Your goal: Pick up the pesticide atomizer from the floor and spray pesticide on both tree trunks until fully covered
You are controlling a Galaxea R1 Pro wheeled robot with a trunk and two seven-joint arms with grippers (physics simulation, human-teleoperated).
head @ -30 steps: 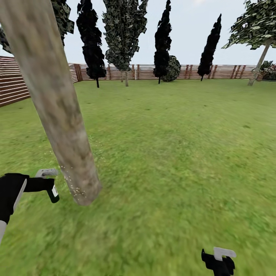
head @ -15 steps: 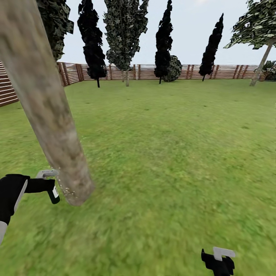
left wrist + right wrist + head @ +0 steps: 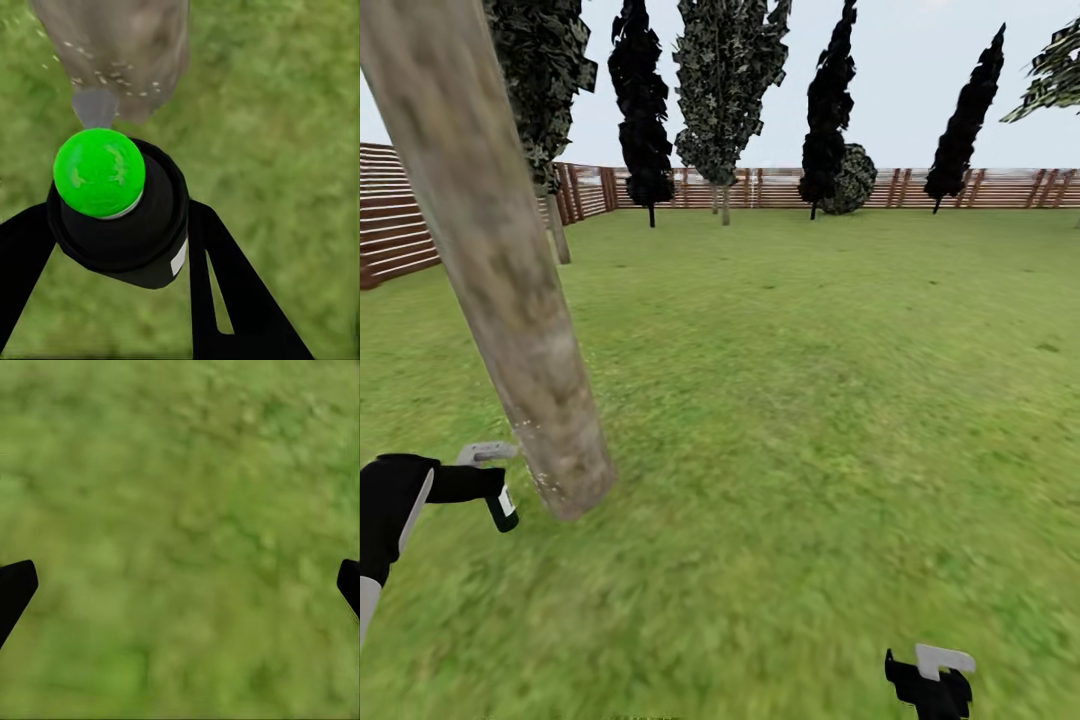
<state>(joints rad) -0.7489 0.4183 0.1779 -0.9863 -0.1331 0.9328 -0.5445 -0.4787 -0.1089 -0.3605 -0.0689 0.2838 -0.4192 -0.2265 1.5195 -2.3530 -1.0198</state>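
Left gripper clamped on atomizer beside tree trunk, right gripper spread, empty

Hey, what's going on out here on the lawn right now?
A two-armed robot is working on a tree in a fenced garden. Its left gripper holds the pesticide atomizer, a dark bottle with a green top, pointed at the base of a thick leaning tree trunk. Pale specks dot the bark near the bottom. The right gripper hangs open above bare grass, holding nothing.
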